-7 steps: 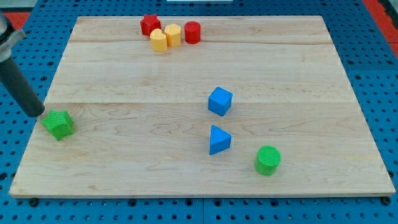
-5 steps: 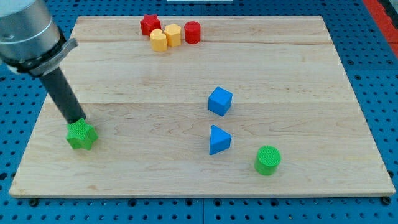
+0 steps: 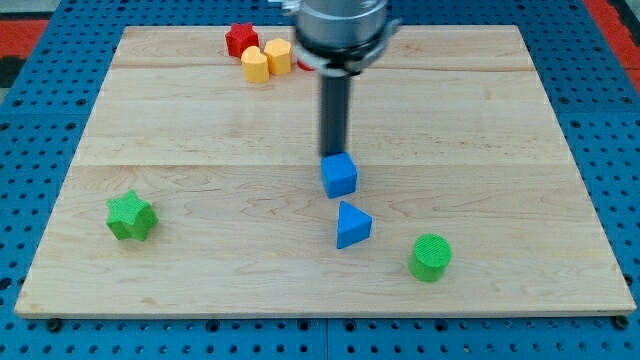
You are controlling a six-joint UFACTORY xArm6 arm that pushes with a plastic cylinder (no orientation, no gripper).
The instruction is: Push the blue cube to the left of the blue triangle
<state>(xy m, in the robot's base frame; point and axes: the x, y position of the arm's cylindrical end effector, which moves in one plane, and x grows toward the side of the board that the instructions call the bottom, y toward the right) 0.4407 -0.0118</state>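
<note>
The blue cube [image 3: 340, 176] lies near the board's middle, just above and slightly left of the blue triangle [image 3: 352, 224]. A small gap separates the two. My tip [image 3: 333, 156] is at the cube's top edge, touching or nearly touching it from the view's top. The rod rises straight up from there to the arm's grey body at the view's top.
A green star [image 3: 131, 216] lies at the left. A green cylinder [image 3: 431, 257] sits at the lower right of the triangle. A red star [image 3: 240, 39] and two yellow blocks [image 3: 266, 59] cluster at the top; the arm hides a red block there. The wooden board [image 3: 500, 150] lies on a blue pegboard.
My tip has swept from the green star at the left across to the blue cube's top. The cube has shifted slightly down and left. The green star stays where it was pushed.
</note>
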